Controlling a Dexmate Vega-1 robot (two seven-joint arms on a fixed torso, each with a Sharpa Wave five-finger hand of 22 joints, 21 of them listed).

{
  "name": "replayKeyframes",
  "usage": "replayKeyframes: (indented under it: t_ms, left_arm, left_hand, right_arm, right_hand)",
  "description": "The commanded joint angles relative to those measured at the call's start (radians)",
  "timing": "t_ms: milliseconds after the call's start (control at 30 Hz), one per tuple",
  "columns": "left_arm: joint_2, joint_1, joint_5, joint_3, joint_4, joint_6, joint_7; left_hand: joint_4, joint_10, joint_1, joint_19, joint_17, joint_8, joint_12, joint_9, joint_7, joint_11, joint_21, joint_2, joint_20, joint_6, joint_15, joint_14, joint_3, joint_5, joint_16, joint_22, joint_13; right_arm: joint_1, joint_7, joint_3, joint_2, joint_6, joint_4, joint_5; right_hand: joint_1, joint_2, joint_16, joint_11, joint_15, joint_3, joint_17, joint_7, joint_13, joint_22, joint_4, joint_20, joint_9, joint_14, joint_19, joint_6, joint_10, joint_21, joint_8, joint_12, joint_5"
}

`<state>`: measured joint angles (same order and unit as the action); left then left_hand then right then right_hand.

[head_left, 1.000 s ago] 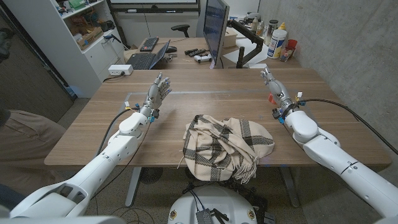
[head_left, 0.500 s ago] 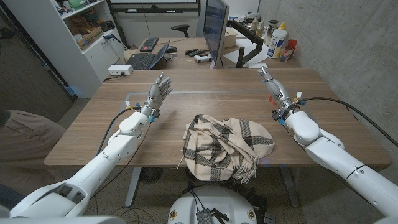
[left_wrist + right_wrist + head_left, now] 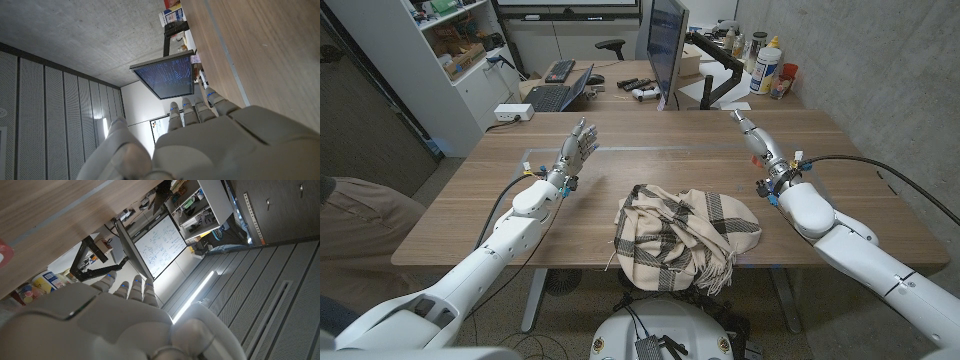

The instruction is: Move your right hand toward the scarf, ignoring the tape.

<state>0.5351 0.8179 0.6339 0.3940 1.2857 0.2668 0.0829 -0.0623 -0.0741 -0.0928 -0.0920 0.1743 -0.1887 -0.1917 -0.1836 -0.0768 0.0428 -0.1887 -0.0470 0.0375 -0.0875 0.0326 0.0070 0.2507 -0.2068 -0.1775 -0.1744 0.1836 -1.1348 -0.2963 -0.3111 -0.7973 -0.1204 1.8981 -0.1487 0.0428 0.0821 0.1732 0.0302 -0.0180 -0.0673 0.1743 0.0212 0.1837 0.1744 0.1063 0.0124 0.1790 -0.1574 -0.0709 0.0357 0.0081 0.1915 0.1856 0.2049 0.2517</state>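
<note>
Head view: scarf (image 3: 685,238) (checked), right hand (image 3: 757,141) apart

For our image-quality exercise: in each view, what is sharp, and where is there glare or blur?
Head view: even light, plaid scarf sharp. Left wrist view: monitor crisp, left hand soft. Right wrist view: ceiling light strip glares, right hand blurred.

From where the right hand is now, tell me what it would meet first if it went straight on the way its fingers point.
Probably nothing soon: the right hand points away over bare table toward the monitor. The scarf lies off that line, nearer the robot. Depth is unclear.
</note>
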Motion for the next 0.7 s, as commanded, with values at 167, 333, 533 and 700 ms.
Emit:
replayKeyframes:
  t_ms: [167, 333, 533, 700]
  left_arm:
    - [-0.003, -0.012, -0.014, 0.013, -0.008, 0.003, 0.013]
    - [-0.005, -0.005, -0.014, 0.009, -0.005, 0.011, 0.001]
    - [0.0, 0.0, -0.011, 0.007, -0.002, 0.007, 0.004]
    - [-0.002, -0.001, -0.01, 0.008, -0.009, 0.01, 0.008]
  left_hand:
    - [-0.007, 0.005, -0.006, 0.001, 0.003, -0.003, -0.003, -0.002, 0.003, 0.001, -0.003, 0.004, 0.0, 0.0, 0.05, -0.007, 0.005, -0.002, -0.003, -0.002, 0.003]
    - [-0.008, 0.005, -0.007, 0.001, 0.003, -0.002, -0.004, -0.002, 0.003, 0.004, -0.003, 0.004, 0.0, 0.004, 0.05, -0.008, 0.005, -0.002, -0.004, -0.002, 0.003]
    - [-0.009, 0.005, -0.007, 0.001, 0.003, 0.0, -0.004, -0.002, 0.004, 0.002, -0.003, 0.005, 0.002, 0.01, 0.053, -0.011, 0.005, -0.002, -0.003, -0.002, 0.003]
    - [-0.01, 0.006, -0.008, 0.001, 0.003, 0.0, -0.004, -0.002, 0.004, 0.002, -0.004, 0.005, 0.001, 0.013, 0.053, -0.013, 0.005, -0.002, -0.003, -0.002, 0.003]
  right_arm:
    - [-0.036, 0.019, 0.005, -0.077, 0.058, 0.085, 0.132]
    - [-0.03, 0.057, -0.007, -0.11, 0.073, 0.102, 0.167]
    - [-0.029, 0.068, -0.026, -0.107, 0.08, 0.119, 0.196]
    - [-0.041, 0.056, -0.036, -0.1, 0.089, 0.14, 0.225]
  right_hand:
    - [0.004, 0.019, 0.003, -0.003, -0.004, 0.006, 0.002, 0.0, 0.002, 0.004, -0.002, -0.002, 0.003, -0.011, -0.009, -0.002, -0.041, -0.002, 0.001, -0.014, 0.004]
    - [0.005, 0.019, 0.003, -0.003, -0.003, 0.006, 0.002, -0.001, 0.002, 0.004, -0.002, -0.003, 0.003, -0.013, -0.01, -0.004, -0.042, -0.002, 0.001, -0.013, 0.004]
    - [0.005, 0.019, 0.003, -0.002, -0.003, 0.006, 0.002, -0.002, 0.002, 0.004, -0.003, -0.003, 0.004, -0.016, -0.012, -0.006, -0.044, -0.002, 0.0, -0.012, 0.003]
    - [0.005, 0.018, 0.003, -0.004, -0.004, 0.006, 0.002, -0.004, 0.002, 0.004, -0.003, -0.001, 0.004, -0.019, -0.017, -0.015, -0.054, -0.003, -0.003, -0.014, 0.003]
